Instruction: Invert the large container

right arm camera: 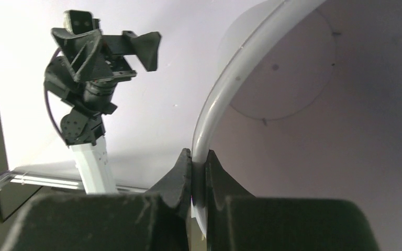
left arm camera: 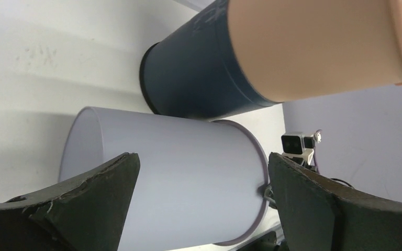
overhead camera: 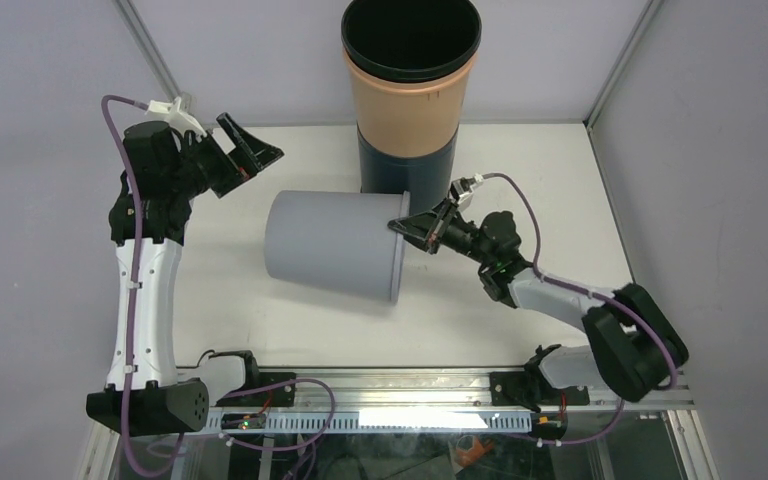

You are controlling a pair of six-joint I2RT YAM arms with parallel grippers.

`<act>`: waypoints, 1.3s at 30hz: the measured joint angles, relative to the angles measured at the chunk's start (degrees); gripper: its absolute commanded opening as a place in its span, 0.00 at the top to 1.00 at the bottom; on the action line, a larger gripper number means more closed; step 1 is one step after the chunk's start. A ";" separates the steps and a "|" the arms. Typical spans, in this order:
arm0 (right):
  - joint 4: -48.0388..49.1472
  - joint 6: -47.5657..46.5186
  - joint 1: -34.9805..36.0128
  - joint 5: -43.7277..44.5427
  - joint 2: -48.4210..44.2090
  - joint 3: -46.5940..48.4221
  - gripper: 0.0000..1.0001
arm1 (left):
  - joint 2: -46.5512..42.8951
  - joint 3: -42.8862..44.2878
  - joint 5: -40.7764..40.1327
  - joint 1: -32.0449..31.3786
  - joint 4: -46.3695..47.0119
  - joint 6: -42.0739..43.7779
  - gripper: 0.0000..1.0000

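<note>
The large grey container (overhead camera: 332, 244) lies on its side in the middle of the table, its open mouth facing right. My right gripper (overhead camera: 401, 227) is shut on the container's rim (right arm camera: 225, 91), one finger inside and one outside. In the right wrist view I see into the container's inside and its flat bottom. My left gripper (overhead camera: 252, 152) is open and empty, held up at the far left, apart from the container. In the left wrist view the container (left arm camera: 183, 178) shows between my two spread fingers (left arm camera: 97, 193).
A tall stack of containers stands at the back, just behind the grey one: a dark blue one (overhead camera: 405, 160) at the bottom, a peach one (overhead camera: 412, 105) with a dark inner one on top. The white table's (overhead camera: 260, 320) near edge has a metal rail.
</note>
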 measured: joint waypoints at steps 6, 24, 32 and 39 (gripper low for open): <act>22.49 10.93 0.87 -1.40 13.88 0.31 1.00 | 0.39 -3.50 -3.21 0.46 -1.75 -0.02 0.01; 40.63 18.62 -3.45 -0.50 21.29 -14.21 1.00 | -2.10 4.15 0.68 0.81 1.62 -1.31 0.01; 40.74 18.49 -5.44 -2.38 23.12 -15.23 0.85 | -3.30 5.44 3.50 0.79 5.20 -2.10 0.01; 38.66 14.14 -5.62 -3.30 27.26 -17.40 0.62 | -3.23 1.92 5.22 0.79 6.01 -2.91 0.01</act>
